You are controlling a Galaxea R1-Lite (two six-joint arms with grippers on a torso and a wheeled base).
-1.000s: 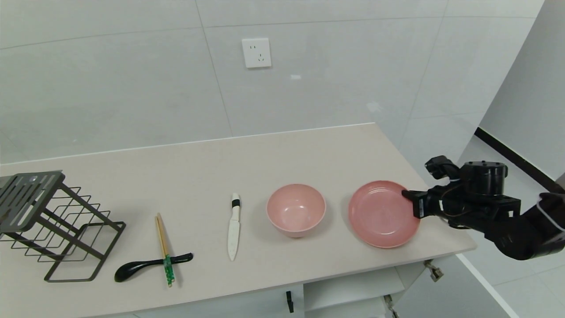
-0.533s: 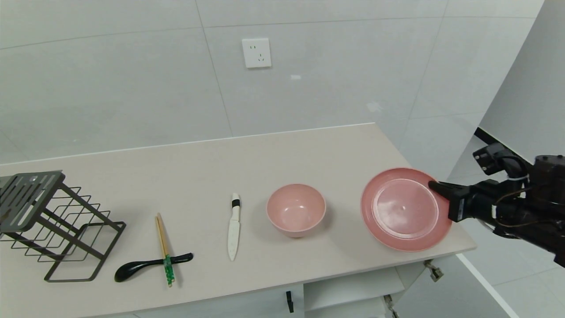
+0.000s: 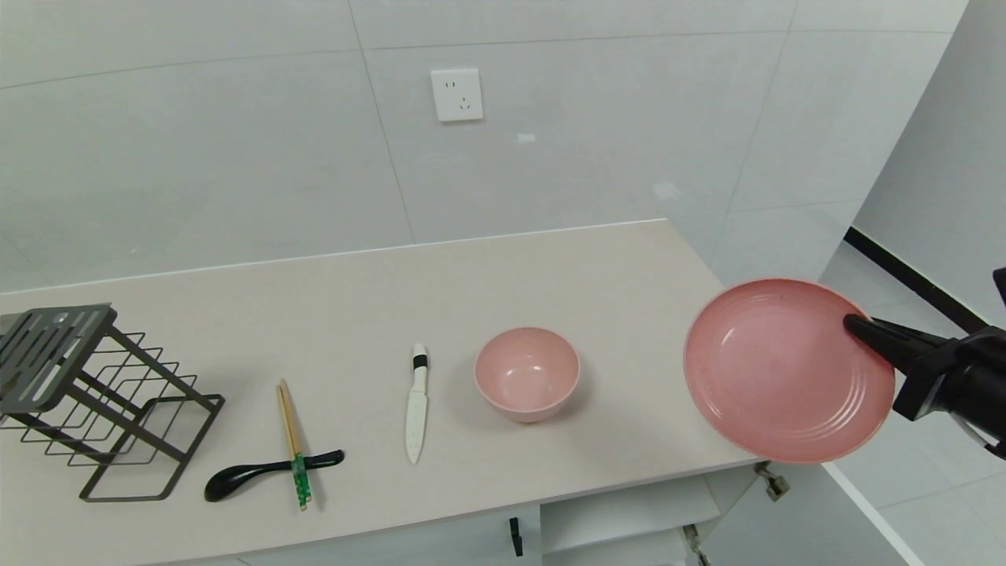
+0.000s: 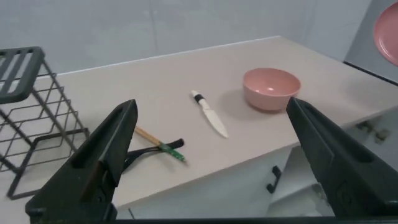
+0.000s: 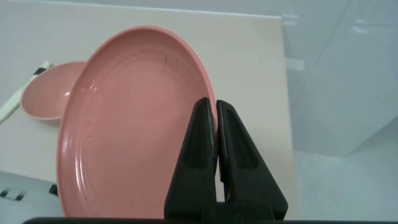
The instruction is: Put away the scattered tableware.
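Here, in the head view, the pink plate (image 3: 786, 369) is held tilted above the right end of the counter (image 3: 550, 267), its rim pinched by the right gripper (image 3: 853, 324); the pink bowl (image 3: 526, 373), white knife (image 3: 416, 405), chopsticks (image 3: 287, 417), black spoon (image 3: 224, 481) and wire rack (image 3: 55, 338) are spread along it. In the left wrist view, the left gripper (image 4: 211, 106) is shown spread wide. In the right wrist view, the plate's rim is seen clamped between the fingers.

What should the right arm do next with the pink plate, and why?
Probably carry the plate leftward toward the black rack. The right gripper is shut on its rim, holding it lifted and tilted past the counter's right end, and the rack stands at the far left.
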